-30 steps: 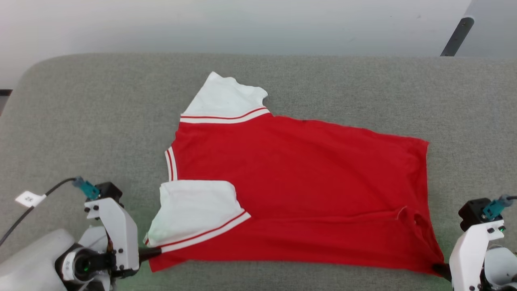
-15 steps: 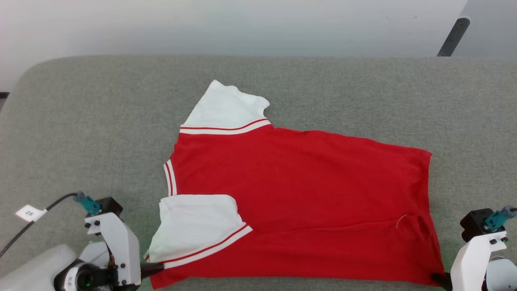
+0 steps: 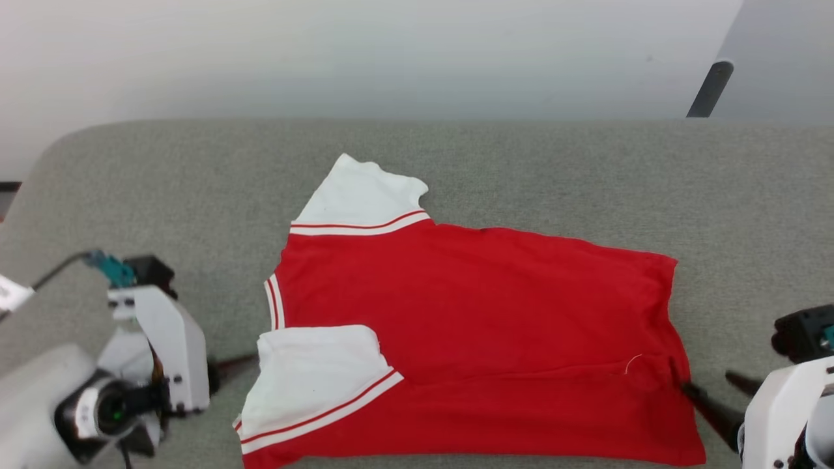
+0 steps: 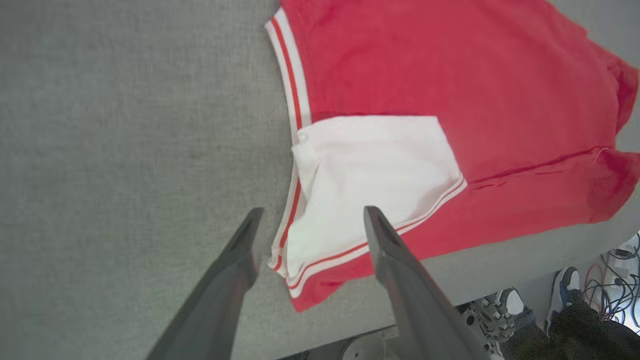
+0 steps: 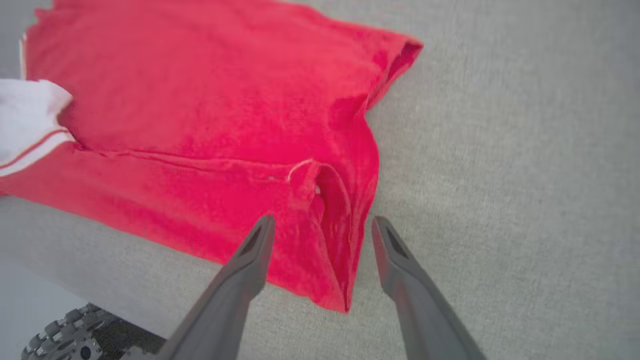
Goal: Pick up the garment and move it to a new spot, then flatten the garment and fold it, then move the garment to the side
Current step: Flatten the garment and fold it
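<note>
Left hand (image 4: 312,212), right hand (image 5: 322,220) now off the garment (image 3: 469,306), fingers (image 5: 240,280) apart

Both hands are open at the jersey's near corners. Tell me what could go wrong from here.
1. The garment lies with its near hem close to the table edge; a pull toward the robot could slide it off.
2. The near white sleeve is folded over the red body, in front of the open left hand; folding now may trap it unevenly.
3. The bunched corner puckers between the open right hand fingers; a pinch might catch one layer.
</note>
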